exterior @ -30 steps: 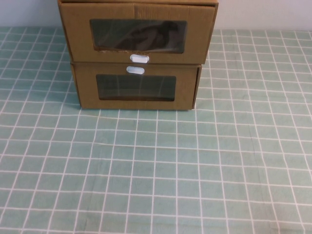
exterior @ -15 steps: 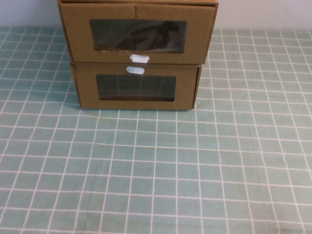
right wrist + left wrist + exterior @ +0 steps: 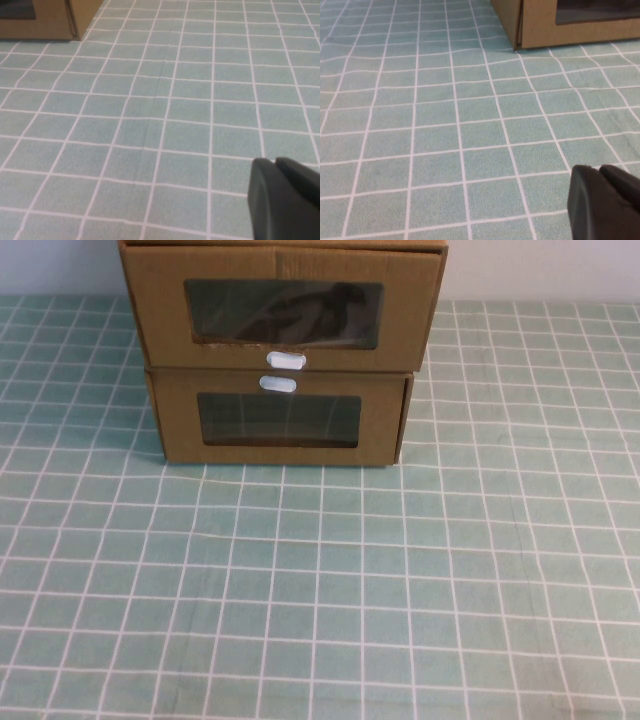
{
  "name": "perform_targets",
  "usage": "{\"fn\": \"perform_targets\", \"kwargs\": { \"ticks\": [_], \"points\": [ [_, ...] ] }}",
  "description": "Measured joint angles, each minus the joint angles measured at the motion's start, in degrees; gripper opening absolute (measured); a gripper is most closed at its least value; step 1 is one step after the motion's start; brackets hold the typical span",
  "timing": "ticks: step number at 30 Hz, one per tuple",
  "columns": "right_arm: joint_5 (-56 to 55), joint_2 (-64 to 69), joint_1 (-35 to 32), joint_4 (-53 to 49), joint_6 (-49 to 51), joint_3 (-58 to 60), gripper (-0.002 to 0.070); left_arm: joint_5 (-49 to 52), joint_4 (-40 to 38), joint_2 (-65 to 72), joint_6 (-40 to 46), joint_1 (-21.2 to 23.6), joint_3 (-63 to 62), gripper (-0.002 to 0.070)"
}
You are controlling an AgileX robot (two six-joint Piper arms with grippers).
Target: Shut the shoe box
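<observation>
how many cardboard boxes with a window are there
2, stacked at the table's far edge: the shoe box on top, tab under its window, and the lower box beneath it. Both end effectors, left and right, hover over the tablecloth, away from them.

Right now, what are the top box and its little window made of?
The shoe box looks like plain matte brown cardboard, with raw cut edges. Its window seems clear plastic, faintly glossy and see-through. The left pincer and right pincer wait low over the table, away from it.

The shoe box (image 3: pixel 281 308), drawer protruding slightly, sits atop another box (image 3: pixel 278 420).
</observation>
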Motion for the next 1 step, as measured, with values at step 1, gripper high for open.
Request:
{"fn": "perform_targets", "kwargs": {
  "ticks": [1],
  "points": [
    [0.0,0.0,0.0,0.0,0.0,0.0,-0.0014,0.0,0.0,0.0,0.0,0.0,0.0,-0.0005]
  ]
}}
